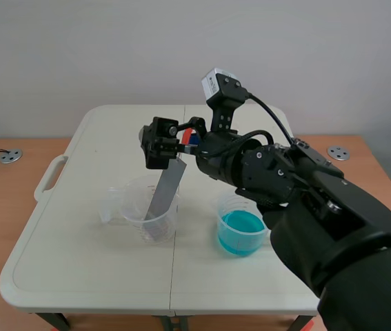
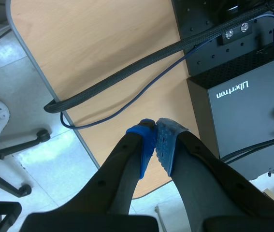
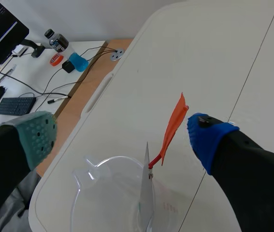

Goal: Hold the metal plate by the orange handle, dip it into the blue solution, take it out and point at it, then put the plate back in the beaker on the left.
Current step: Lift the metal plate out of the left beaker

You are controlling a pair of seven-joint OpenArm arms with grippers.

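where the white folding table [image 1: 78, 276] sits on a wooden surface [image 1: 2, 207] against a plain pale wall, we note its carry handle [image 1: 49, 178] on the left edge and a round metal disc [image 1: 10, 156] on the wood beyond. the left gripper [image 2: 156, 140] is off this table, its pads pressed together on nothing, above a wooden desk edge [image 2: 103, 48] with black cables [image 2: 127, 72] and a black box [image 2: 243, 106]. on the table the left beaker [image 1: 123, 207] holds the metal plate [image 1: 169, 183], which leans with its lower end inside. the right gripper [image 3: 122, 137] reaches past the middle and is spread wide around the orange handle [image 3: 173, 126], gripping nothing. the handle is just beside the blue pad [image 3: 207, 140]; we can't tell if they touch. the blue solution [image 1: 240, 233] stands in its own beaker to the right, apart. bare tabletop runs along the near and far edges.
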